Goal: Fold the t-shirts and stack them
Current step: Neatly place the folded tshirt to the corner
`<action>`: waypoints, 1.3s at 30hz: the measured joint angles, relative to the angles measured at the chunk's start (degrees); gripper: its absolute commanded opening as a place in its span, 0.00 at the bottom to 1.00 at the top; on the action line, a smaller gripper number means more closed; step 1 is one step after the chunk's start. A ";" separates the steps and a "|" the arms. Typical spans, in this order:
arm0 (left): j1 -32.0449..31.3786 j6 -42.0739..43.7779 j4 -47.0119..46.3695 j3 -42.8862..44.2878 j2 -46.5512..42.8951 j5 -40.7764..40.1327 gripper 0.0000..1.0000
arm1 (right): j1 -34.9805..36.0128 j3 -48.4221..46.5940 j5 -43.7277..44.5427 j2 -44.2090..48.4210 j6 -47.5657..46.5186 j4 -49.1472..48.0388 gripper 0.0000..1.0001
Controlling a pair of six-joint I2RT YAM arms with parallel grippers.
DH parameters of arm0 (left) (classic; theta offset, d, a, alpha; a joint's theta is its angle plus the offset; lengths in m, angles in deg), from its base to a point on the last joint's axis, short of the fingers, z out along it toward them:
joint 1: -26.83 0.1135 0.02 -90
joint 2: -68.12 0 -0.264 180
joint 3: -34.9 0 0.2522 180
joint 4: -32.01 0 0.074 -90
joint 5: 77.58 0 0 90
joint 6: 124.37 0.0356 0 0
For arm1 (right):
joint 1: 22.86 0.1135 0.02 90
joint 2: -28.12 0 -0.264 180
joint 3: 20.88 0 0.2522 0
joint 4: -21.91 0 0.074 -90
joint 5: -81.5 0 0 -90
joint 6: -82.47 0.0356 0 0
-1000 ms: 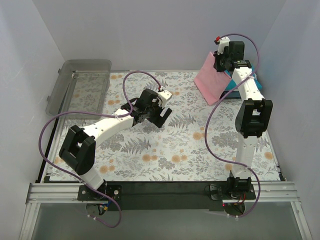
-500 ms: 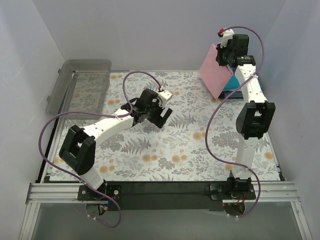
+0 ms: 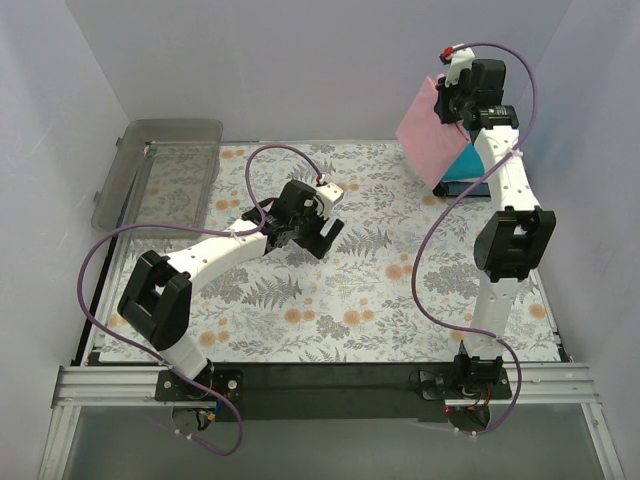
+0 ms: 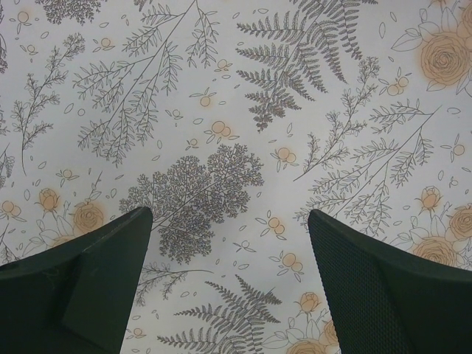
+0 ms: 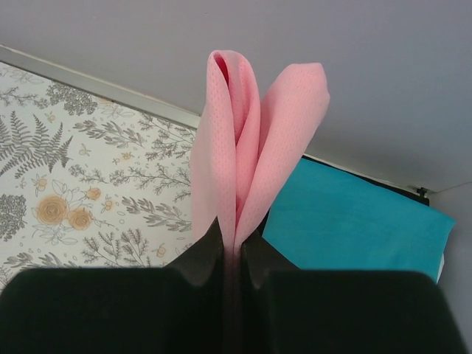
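My right gripper [image 3: 447, 100] is shut on the folded pink t-shirt [image 3: 428, 134] and holds it up in the air at the far right, above the table. In the right wrist view the pink t-shirt [image 5: 251, 140] rises in folded layers from between my closed fingers [image 5: 214, 251]. Below it a folded teal t-shirt [image 5: 354, 221] lies on a dark one at the table's far right corner; the teal t-shirt [image 3: 470, 165] also shows from the top view. My left gripper [image 3: 318, 233] is open and empty over the floral table cloth [image 4: 221, 147] near the middle.
A clear grey plastic bin [image 3: 165, 170] stands at the far left of the table. White walls close in the back and both sides. The right arm's purple cable [image 3: 430, 240] hangs over the right part of the cloth.
My right gripper has lifted the pink t-shirt higher and a little to the right, toward the back wall. The left arm has barely moved.
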 measured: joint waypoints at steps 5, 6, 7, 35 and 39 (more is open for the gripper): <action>0.00 -0.07 0.00 0.00 0.00 0.13 0.87 | -0.07 -1.38 0.00 0.26 -0.66 0.24 0.01; 0.00 -0.07 0.00 0.00 0.00 0.15 0.87 | -0.09 -1.62 0.00 0.31 -0.85 0.31 0.01; 0.00 -0.07 0.00 0.00 0.00 0.13 0.87 | -0.13 -1.81 0.00 0.33 -0.98 0.35 0.01; 0.00 -0.13 0.37 -1.38 0.00 1.25 0.87 | -7.80 -2.49 1.77 -4.66 -8.68 -2.03 0.01; 0.00 -0.11 0.46 -1.38 0.00 1.27 0.87 | -8.31 -2.49 2.38 -6.75 -10.56 -3.58 0.01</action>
